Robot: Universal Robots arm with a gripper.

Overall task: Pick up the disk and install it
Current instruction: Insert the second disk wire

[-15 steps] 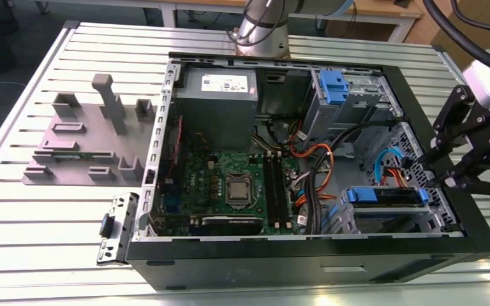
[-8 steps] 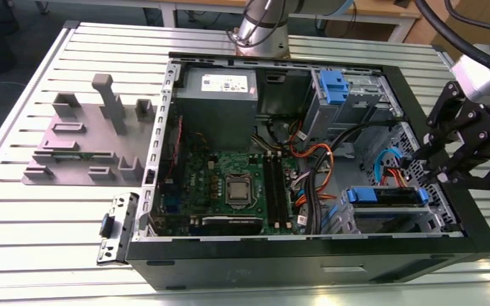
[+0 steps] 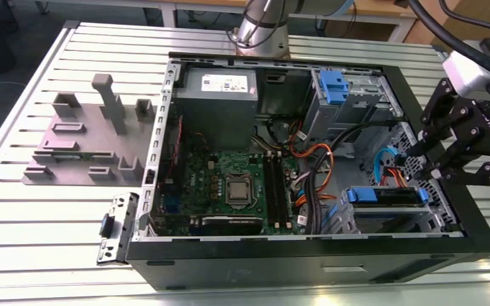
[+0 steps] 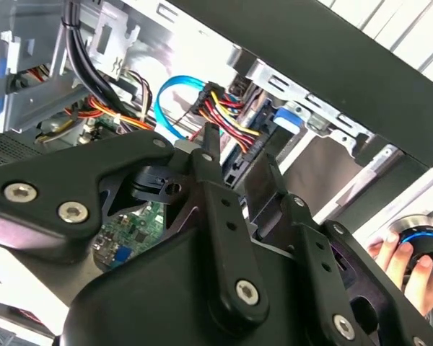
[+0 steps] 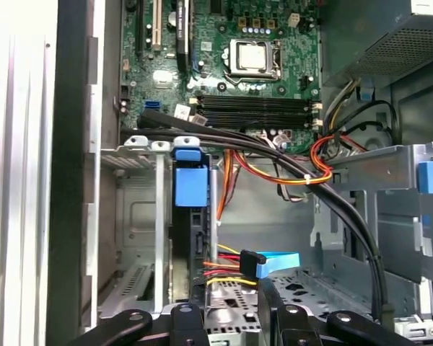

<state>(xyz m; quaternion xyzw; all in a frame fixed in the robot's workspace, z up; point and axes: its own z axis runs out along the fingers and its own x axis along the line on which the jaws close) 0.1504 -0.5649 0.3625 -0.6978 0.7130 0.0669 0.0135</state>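
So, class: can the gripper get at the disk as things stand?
Probably yes. The gripper hangs just beside the disk in its bay, and the case stands open. The wires plugged in by the bay could snag it.

A matte black gripper (image 3: pixel 449 150) built of jointed metal link bars with silver screws, white wrist housing above, thick black cables, silver-grey arm base.

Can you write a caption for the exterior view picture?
Robot claw hovering beside the blue-framed disk in an open computer case.
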